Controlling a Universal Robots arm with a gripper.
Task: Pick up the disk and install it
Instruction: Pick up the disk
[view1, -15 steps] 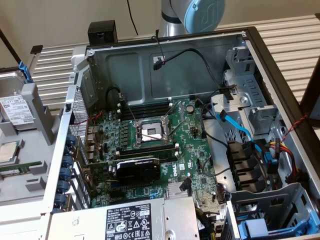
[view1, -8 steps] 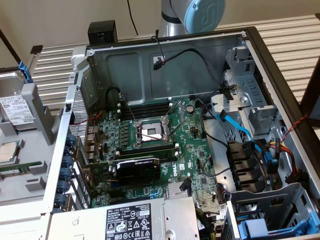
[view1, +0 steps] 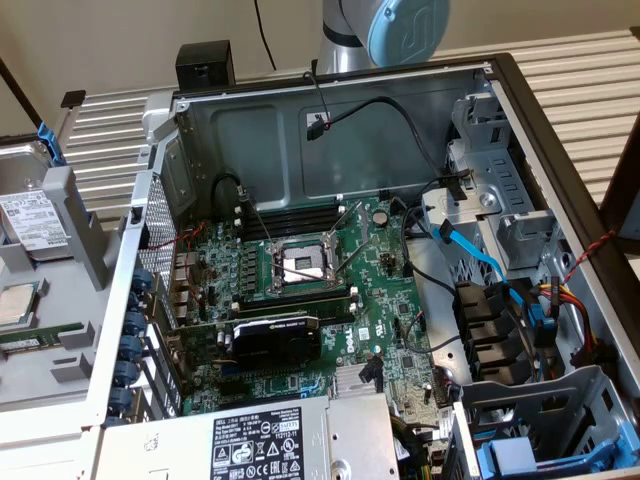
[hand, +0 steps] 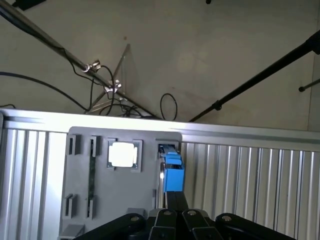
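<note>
an open computer case (view1: 270, 130) lies on a slatted counter (view1: 580, 70), and the arm (view1: 400, 25) stands behind its far wall. inside the case, a power supply (view1: 280, 440) with a black and white label is at the near edge. the green motherboard (view1: 300, 290) covers the middle.

outside the case, at the exterior view's left, there is a grey tray (view1: 80, 230) with several slots. the disk (view1: 30, 220) sits in this tray. its white label is visible and a blue rail is at its far end. it is not in the case. a small square chip (view1: 18, 303) lies in the tray just beside the disk.

in the wrist view the hand (hand: 175, 200) has its two black fingers together. its tips point at the blue rail of the disk (hand: 172, 177), which is seen on edge. i cannot tell if they touch it. the chip (hand: 122, 154) and a thin memory stick (hand: 92, 172) sit in other slots of the tray (hand: 145, 170).
</note>
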